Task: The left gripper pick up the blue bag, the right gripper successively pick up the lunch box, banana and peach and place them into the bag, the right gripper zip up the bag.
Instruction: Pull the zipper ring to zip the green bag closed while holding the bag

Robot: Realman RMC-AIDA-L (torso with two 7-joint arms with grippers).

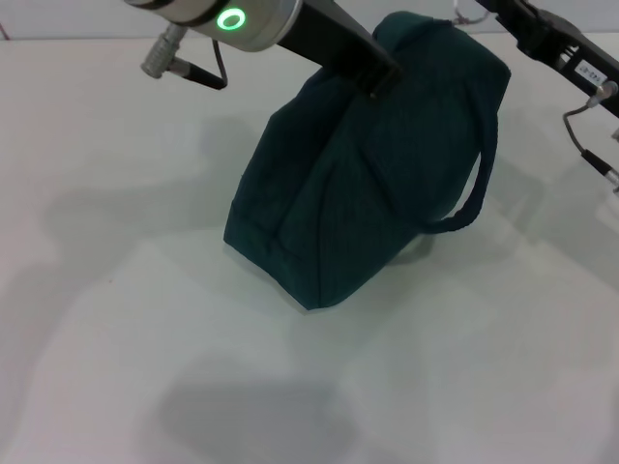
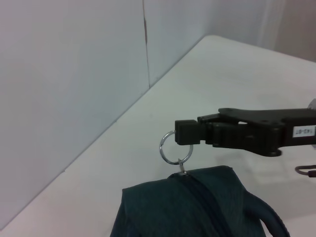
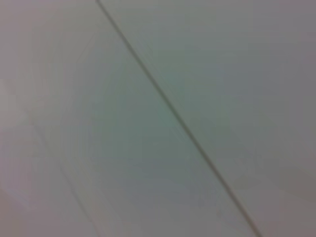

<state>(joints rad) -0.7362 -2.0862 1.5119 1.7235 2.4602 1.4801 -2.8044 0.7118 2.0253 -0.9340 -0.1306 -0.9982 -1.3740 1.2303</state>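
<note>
tabletop (image 1: pixel 116 367), pale and white, lies nearest. on it sits the dark teal-blue fabric bag (image 1: pixel 358 193), tilted, one padded handle drooping. above it the black left gripper (image 1: pixel 372 70) meets the bag's top; its fingers are closed. farther back the black right gripper (image 2: pixel 181 133) is clamped on the silver ring zip-pull (image 2: pixel 174 148). zipping seems the step in hand; next likely calls for a steady pull along the zip. lunch box, banana and peach are out of sight.
</note>
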